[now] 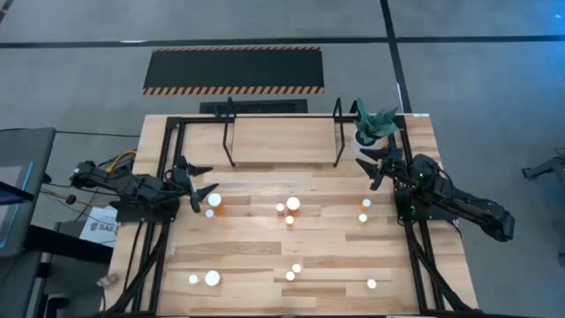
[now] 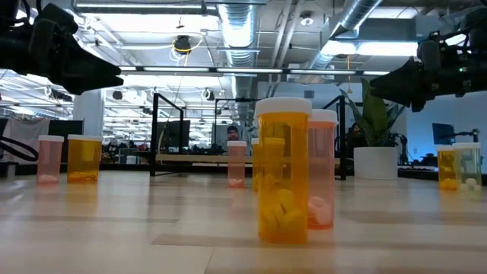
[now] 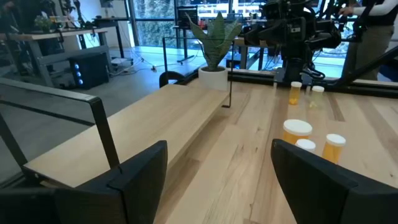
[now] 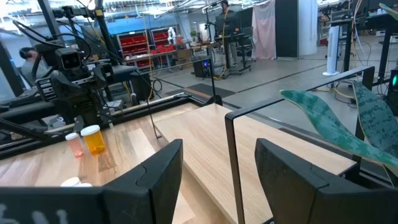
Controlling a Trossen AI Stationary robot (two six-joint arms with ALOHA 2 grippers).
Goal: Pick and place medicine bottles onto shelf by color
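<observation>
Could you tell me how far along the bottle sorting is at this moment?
Nothing looks done: the shelf carries no bottles. Nothing is in hand either; the left gripper and right gripper both hang open and empty near the shelf's two ends. Everything is left: the medicine bottles stand scattered across the table, none yet sorted.

In the high view the medicine bottles (image 1: 292, 204) show only as small white caps; their body colours are mostly too small to tell. In the low view a tall orange bottle (image 2: 283, 170) hides most of the pinkish bottle (image 2: 325, 171) behind it, and the bottle at the right (image 2: 459, 168) stands just inside the picture's edge. The left hand (image 3: 217, 180) and right hand (image 4: 217, 171) are cut off at their wrist pictures' lower edges. The plant's (image 4: 336, 127) pot is hidden in the right wrist view.
</observation>
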